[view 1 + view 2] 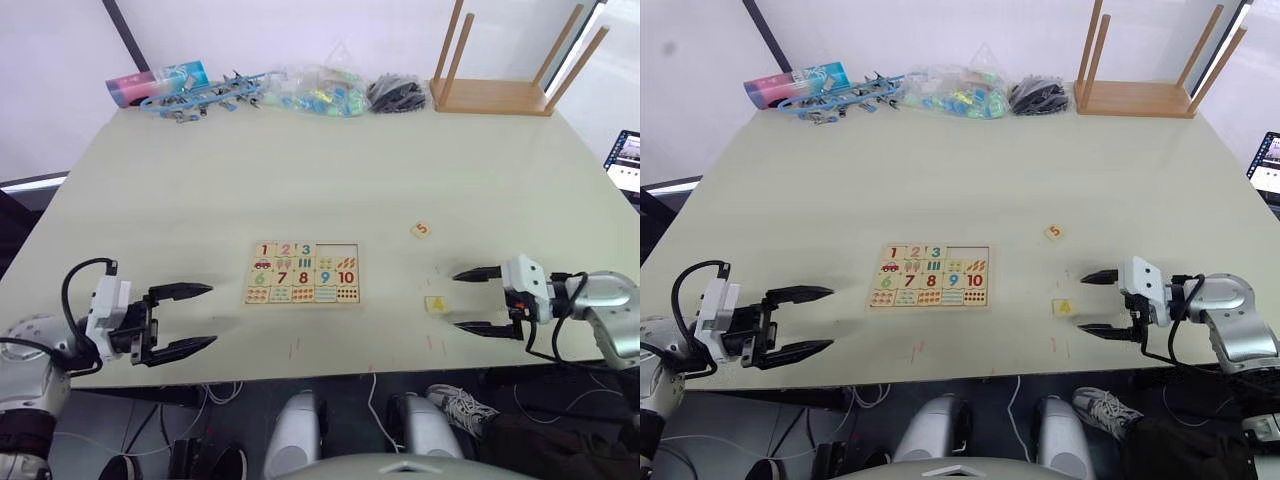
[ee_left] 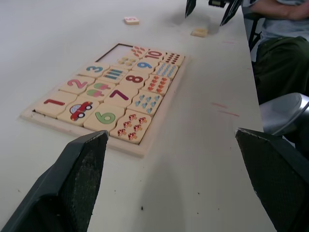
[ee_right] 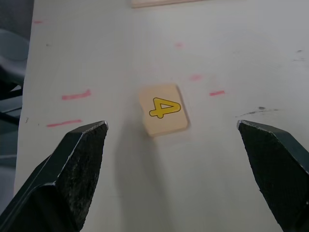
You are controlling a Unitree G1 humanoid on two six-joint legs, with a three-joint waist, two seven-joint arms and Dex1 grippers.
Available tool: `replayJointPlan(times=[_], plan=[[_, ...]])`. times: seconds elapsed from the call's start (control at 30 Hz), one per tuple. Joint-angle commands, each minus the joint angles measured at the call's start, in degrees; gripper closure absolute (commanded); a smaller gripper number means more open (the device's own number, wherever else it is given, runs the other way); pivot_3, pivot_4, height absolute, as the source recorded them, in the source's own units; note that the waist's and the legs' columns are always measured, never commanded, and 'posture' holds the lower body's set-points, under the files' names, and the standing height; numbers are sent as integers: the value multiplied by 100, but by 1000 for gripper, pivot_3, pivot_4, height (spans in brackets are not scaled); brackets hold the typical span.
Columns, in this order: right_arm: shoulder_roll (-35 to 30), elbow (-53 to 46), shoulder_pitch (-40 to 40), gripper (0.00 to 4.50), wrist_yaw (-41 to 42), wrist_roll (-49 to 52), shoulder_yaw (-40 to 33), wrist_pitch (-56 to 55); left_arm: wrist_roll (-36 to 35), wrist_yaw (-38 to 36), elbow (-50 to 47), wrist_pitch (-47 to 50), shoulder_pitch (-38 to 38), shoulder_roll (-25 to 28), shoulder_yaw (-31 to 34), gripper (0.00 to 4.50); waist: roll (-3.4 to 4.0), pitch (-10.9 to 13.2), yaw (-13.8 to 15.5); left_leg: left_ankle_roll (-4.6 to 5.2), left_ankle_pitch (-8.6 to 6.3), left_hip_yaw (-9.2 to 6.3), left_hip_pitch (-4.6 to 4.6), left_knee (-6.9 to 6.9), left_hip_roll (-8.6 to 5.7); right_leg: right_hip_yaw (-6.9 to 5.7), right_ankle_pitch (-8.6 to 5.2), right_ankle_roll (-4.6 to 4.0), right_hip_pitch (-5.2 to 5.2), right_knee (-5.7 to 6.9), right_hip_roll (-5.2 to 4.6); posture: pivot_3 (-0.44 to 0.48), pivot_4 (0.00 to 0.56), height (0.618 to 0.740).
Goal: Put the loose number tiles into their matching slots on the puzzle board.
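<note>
The puzzle board (image 1: 303,296) lies flat near the table's front edge, with tiles 1, 2 and 3 in its top row and two empty slots (image 1: 337,250) at that row's right end. A loose tile with a yellow 4 (image 3: 163,109) lies on the table right of the board, just ahead of my open right gripper (image 1: 474,299). A second loose tile with an orange 5 (image 1: 421,230) lies farther back. My left gripper (image 1: 195,318) hovers open, left of the board, holding nothing.
At the table's back edge lie a pink and blue tube (image 1: 156,82), a blue hanger with metal clips, clear bags of small parts (image 1: 320,92) and an upturned wooden stool (image 1: 505,70). A screen (image 1: 626,160) stands at the right. A person's arm (image 2: 282,8) shows in the left wrist view.
</note>
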Motion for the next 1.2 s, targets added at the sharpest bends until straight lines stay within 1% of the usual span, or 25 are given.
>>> replayJointPlan(times=[0.03, 0.37, 0.63, 0.67, 0.7, 0.73, 0.83, 0.9, 0.93, 1.07, 1.2], plan=[[48, 76, -158, 0, 84, -55, 61, -197, -327, -194, -97, -251, 67, 196, -55, 44, 3, 2, -3, 0, 0, 1, 0, 0, 0, 0, 0, 0, 0, 0, 0, 0, 150, 737], [238, 451, -581, 0, 155, -334, 398, -376, -1016, -194, -265, -498, 437, 418, -163, 44, 2, 2, 1, 0, 0, 3, 1, 0, 2, 1, 0, 1, -1, 0, 1, 0, 150, 737], [300, 615, -735, 0, 265, -403, 529, -240, -1238, -194, -410, -537, 519, 478, -202, 44, 3, 2, -4, 0, -1, 9, -1, 1, 1, 0, 0, 0, -1, -1, 2, 0, 150, 737], [296, 644, -738, 248, 276, -416, 533, -244, -1248, -194, -430, -536, 524, 472, -201, 14, 2, 2, -2, -1, -1, 10, -1, 1, 1, 0, 0, 0, -1, -1, 2, 0, 150, 737], [291, 664, -738, 709, 287, -426, 535, -250, -1254, -194, -445, -537, 526, 467, -201, 0, 2, 2, -1, -1, -1, 12, -1, 1, 1, 0, 0, 0, -1, -1, 3, 0, 150, 737], [288, 676, -738, 817, 296, -431, 535, -256, -1257, -194, -453, -537, 526, 464, -200, 0, 2, 2, 0, -1, -1, 13, -1, 1, 1, 0, 0, 0, -1, -1, 3, 0, 150, 737], [286, 681, -739, 2163, 314, -420, 530, -237, -1260, -194, -477, -523, 529, 441, -192, 0, 2, 2, 1, -1, -1, 13, 0, 1, 1, -1, 0, 0, 0, -1, 3, 0, 150, 737], [293, 678, -741, 3196, 313, -410, 522, -231, -1255, -194, -490, -511, 536, 415, -187, 0, 2, 1, -3, -1, -1, 13, 0, 1, 1, -1, 0, 0, 0, -1, 3, 0, 150, 737], [292, 665, -741, 3593, 314, -404, 518, -219, -1252, -194, -495, -503, 534, 403, -184, 0, 2, 1, -3, -1, -1, 12, 0, 1, 1, -1, 0, 0, 0, -1, 3, 0, 150, 737], [280, 538, -722, 3592, 317, -345, 492, -153, -1254, -194, -494, -474, 522, 355, -140, 0, 2, 1, -1, -1, -1, 13, 0, 1, 1, -1, 0, 0, 0, -1, 3, 0, 150, 737], [273, 330, -761, 3592, 287, -213, 414, 21, -1276, -194, -478, -320, 546, 256, 51, 0, 3, 3, -6, -1, -1, 12, 0, 1, 1, -1, 0, 1, -1, -1, 3, 0, 150, 737]])
